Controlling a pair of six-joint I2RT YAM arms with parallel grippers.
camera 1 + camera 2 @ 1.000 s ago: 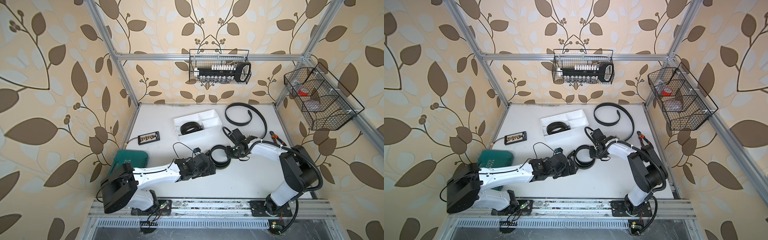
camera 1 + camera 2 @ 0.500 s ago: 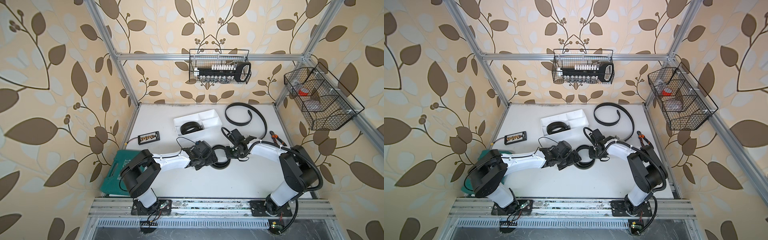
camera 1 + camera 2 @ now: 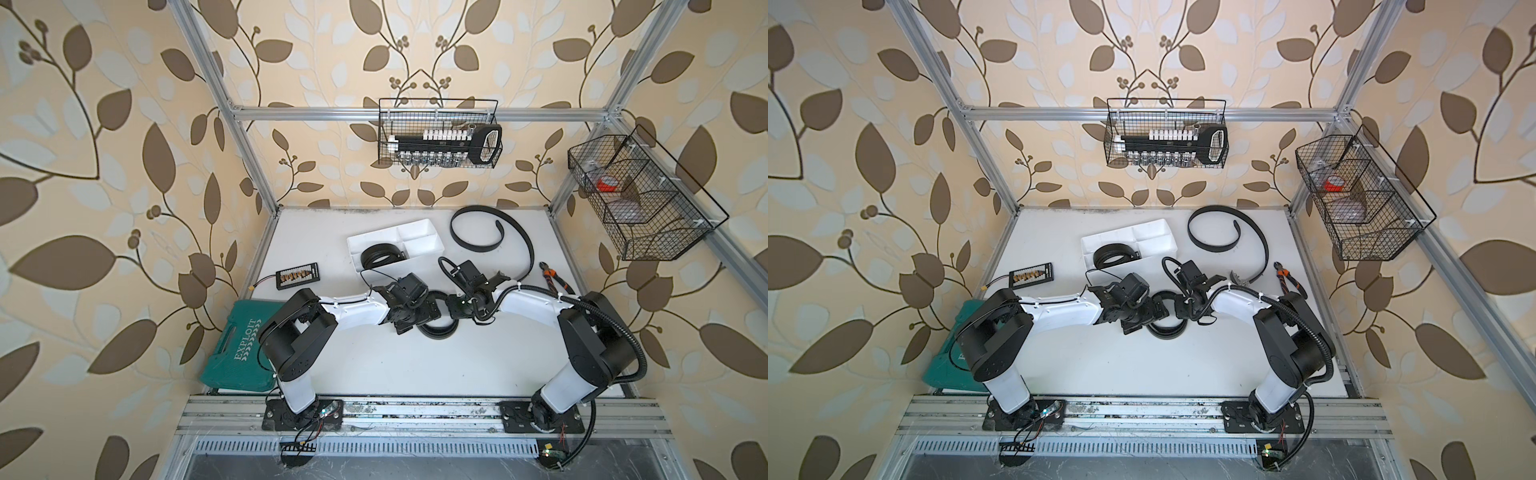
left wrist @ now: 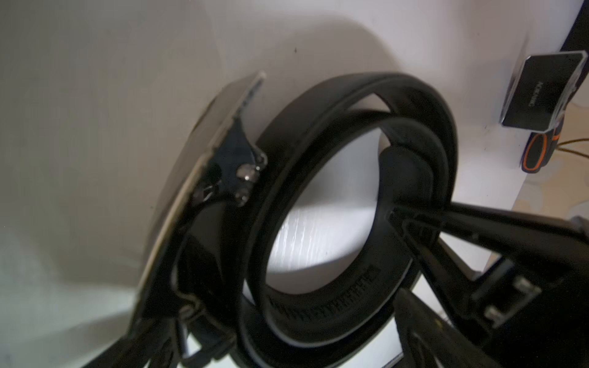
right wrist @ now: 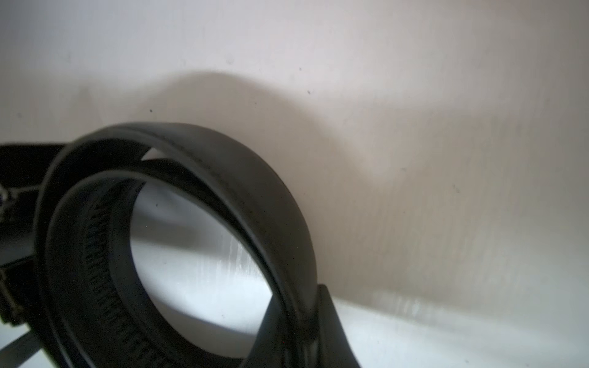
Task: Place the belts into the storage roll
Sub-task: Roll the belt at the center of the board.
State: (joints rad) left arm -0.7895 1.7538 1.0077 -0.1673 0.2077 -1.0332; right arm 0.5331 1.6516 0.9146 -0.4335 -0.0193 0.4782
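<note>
A black belt coiled into a ring (image 3: 438,331) (image 3: 1165,331) stands on the white table between my two grippers. My right gripper (image 5: 299,318) (image 3: 453,307) is shut on the ring's wall, one finger (image 5: 274,328) inside and one outside. From the other side, my left gripper (image 4: 296,337) (image 3: 422,316) is open, and the near part of the ring (image 4: 366,86) with its buckle (image 4: 223,153) lies between its fingers. The storage roll (image 3: 419,232) (image 3: 1154,232) sits behind, with a coiled belt (image 3: 378,255) in one compartment. A third belt (image 3: 473,248) lies uncoiled at the back right.
A green tool case (image 3: 241,340) lies at the front left and a small black board (image 3: 297,275) behind it. Orange-handled pliers (image 3: 555,278) rest by the right edge. Wire baskets hang on the back wall (image 3: 438,133) and the right wall (image 3: 640,199).
My left arm has swung in from the left and brought its open gripper up to the coiled belt. The right gripper keeps its hold and has not moved.
</note>
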